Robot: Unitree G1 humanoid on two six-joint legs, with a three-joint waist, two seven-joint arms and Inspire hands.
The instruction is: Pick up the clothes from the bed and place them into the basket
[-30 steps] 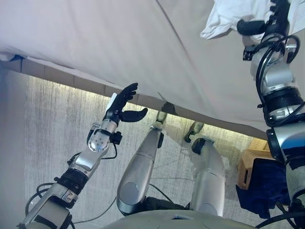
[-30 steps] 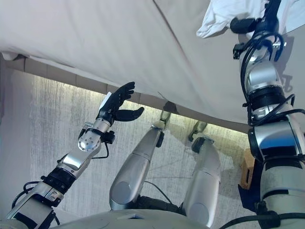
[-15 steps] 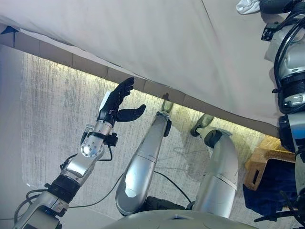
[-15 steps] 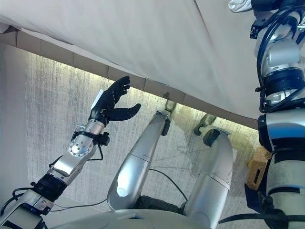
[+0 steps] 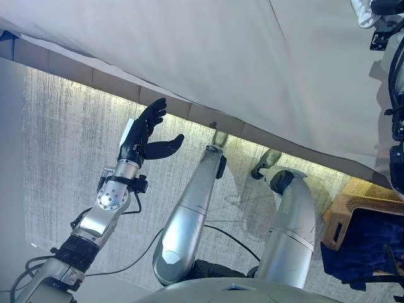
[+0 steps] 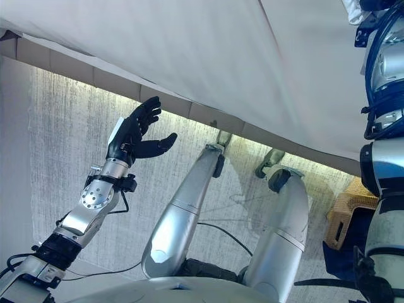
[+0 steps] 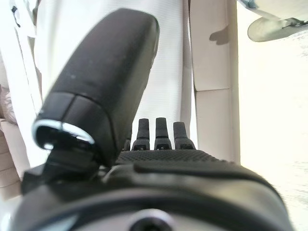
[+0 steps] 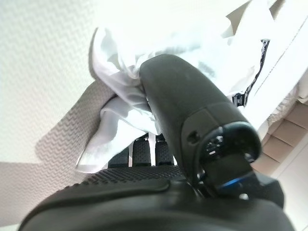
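Pale bed (image 5: 208, 57) across the upper scene. Wicker basket (image 5: 353, 202) on the floor below the bed's edge, dark blue cloth (image 5: 363, 246) inside. White garment (image 8: 144, 91) up on the bed, pinched by the right hand (image 8: 187, 115). Left hand (image 5: 144, 136) empty, fingers spread, before the bed's edge.

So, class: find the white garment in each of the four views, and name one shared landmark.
Left eye view: white garment, top right corner.
Right eye view: top right corner.
Left wrist view: not in it.
Right wrist view: centre, in the right hand.
Shared landmark: the bed sheet.
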